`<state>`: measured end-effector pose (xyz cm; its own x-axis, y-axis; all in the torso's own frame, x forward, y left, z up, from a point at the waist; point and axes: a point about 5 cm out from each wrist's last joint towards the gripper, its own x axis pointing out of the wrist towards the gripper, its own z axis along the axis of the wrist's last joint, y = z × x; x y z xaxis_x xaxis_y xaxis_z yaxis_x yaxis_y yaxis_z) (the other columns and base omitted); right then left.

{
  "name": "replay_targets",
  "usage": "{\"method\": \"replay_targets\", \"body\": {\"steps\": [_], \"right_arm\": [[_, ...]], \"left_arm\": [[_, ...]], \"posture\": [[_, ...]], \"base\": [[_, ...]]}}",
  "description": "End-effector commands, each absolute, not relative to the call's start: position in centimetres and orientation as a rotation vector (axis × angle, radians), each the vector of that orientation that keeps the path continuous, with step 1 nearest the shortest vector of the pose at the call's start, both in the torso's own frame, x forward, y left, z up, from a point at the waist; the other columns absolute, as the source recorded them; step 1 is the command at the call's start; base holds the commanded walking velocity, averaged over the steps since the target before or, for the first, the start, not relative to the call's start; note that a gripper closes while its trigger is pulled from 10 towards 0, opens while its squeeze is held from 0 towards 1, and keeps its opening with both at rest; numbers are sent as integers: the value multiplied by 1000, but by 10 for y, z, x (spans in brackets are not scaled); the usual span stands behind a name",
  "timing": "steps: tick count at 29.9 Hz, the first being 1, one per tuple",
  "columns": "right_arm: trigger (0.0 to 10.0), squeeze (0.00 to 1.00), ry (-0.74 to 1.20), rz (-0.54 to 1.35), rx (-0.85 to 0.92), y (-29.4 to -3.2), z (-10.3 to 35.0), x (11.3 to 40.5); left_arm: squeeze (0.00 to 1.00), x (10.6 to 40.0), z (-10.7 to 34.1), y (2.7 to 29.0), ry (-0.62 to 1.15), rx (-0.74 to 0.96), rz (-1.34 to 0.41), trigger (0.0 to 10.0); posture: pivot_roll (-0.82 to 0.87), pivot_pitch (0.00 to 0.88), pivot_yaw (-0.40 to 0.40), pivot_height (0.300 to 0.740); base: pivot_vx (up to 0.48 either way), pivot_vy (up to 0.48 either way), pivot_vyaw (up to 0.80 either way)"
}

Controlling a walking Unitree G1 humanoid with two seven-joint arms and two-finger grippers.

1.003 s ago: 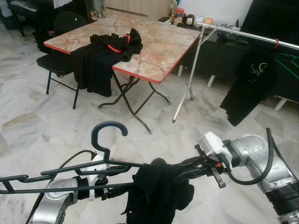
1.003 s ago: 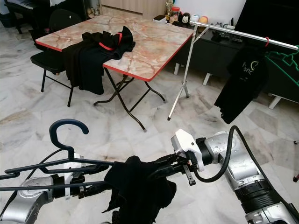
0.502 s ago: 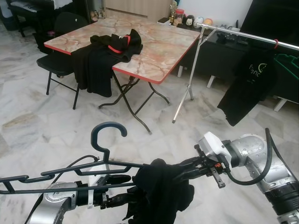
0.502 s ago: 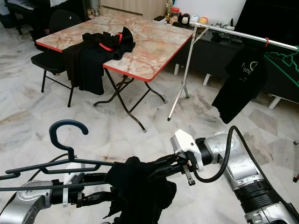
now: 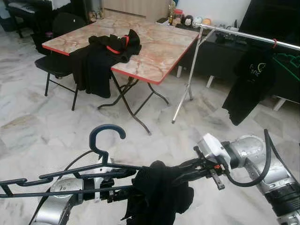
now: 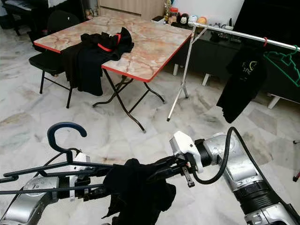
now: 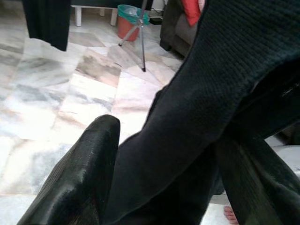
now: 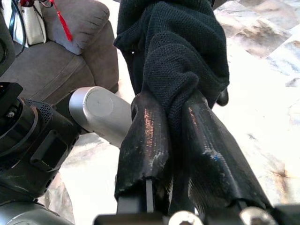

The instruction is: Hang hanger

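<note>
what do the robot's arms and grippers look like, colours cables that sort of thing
Both arms are rounded silver metal segments. The right arm has a black ribbed cuff near its base, a white blocky wrist housing, and a thick black cable looping over it. The left arm carries a white band and thin black cable. Each gripper, right gripper and left gripper, has two long black textured fingers.

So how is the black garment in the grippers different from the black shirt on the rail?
The black garment is bunched on the dark blue hanger, pinched by the right gripper; the black shirt hangs full length from the metal rail. The shirt shows a green print; the garment shows none. Both are black.
</note>
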<state>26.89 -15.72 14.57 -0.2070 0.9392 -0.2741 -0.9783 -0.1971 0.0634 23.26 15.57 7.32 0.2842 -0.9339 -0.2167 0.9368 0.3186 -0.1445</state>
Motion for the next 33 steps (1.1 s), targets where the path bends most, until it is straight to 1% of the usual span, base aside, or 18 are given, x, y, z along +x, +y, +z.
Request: {"method": "replay_targets", "body": {"steps": [1, 6, 8, 10, 14, 19, 24, 29, 33], "right_arm": [[10000, 0, 218, 1781, -223, -155, 154, 272], [10000, 0, 220, 1789, -226, -153, 153, 271], [10000, 0, 215, 1797, -228, -152, 153, 270], [10000, 0, 205, 1807, -232, -150, 156, 269], [10000, 0, 184, 1829, -246, -146, 160, 268], [10000, 0, 165, 1845, -245, -142, 164, 267], [10000, 0, 137, 1864, -253, -138, 168, 266], [10000, 0, 120, 1870, -254, -136, 172, 266], [10000, 0, 111, 1874, -253, -135, 174, 266]], "left_arm": [[0, 233, 79, 151, 271, 2, -1299, 10000], [0, 229, 84, 143, 268, -39, -1365, 10000], [0, 230, 83, 139, 266, -29, -1367, 10000], [0, 233, 82, 135, 264, -15, -1361, 10000], [0, 243, 77, 133, 259, 11, -1285, 10000], [0, 253, 71, 140, 290, 23, -1161, 10000], [0, 255, 61, 148, 360, 3, -1080, 10000], [0, 251, 44, 164, 437, -8, -1006, 10000], [0, 241, 33, 172, 477, -70, -1005, 10000]], "posture": [[2, 0, -50, 740], [1, 0, -50, 740], [2, 0, -51, 740], [2, 0, -50, 740], [-5, 0, -50, 740], [1, 0, -52, 740], [2, 0, -50, 740], [2, 0, -51, 740], [1, 0, -49, 740]], "base": [[0, 0, 0], [0, 0, 0], [0, 0, 0], [0, 0, 0], [0, 0, 0], [0, 0, 0], [0, 0, 0], [0, 0, 0], [0, 0, 0]]}}
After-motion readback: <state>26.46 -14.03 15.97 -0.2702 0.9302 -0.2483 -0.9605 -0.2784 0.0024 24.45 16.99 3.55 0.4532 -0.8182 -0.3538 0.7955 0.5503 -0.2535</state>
